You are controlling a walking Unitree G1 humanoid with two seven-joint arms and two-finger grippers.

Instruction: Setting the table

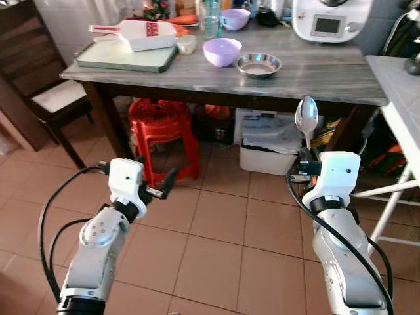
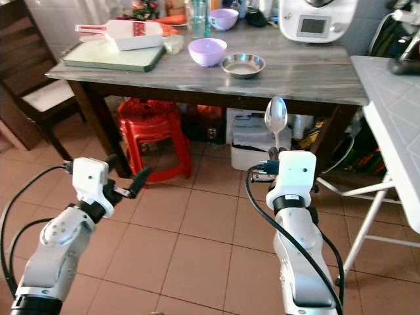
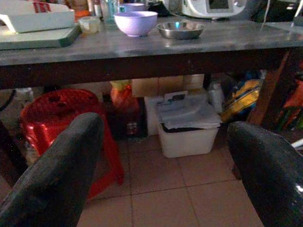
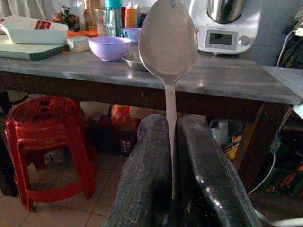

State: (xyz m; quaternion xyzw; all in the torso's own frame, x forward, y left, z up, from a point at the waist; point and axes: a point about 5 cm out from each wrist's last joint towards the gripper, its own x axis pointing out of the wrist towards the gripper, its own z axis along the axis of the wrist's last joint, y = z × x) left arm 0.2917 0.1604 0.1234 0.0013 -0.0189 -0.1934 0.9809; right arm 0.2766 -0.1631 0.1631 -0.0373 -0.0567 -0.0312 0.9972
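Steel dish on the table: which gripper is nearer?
Right. The right gripper, holding a spoon, is just below-right of the steel dish; the left gripper is lower, far left.

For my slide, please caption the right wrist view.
Right claw holds a spoon upright, facing the grey table.

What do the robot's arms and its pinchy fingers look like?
Both arms are shiny silver-grey tubes with round joints. Each ends in a boxy white wrist block. Thick black cables loop along the outside of each arm. The left gripper and the right gripper each have two long black fingers, rounded at the tips and a bit rough-looking up close.
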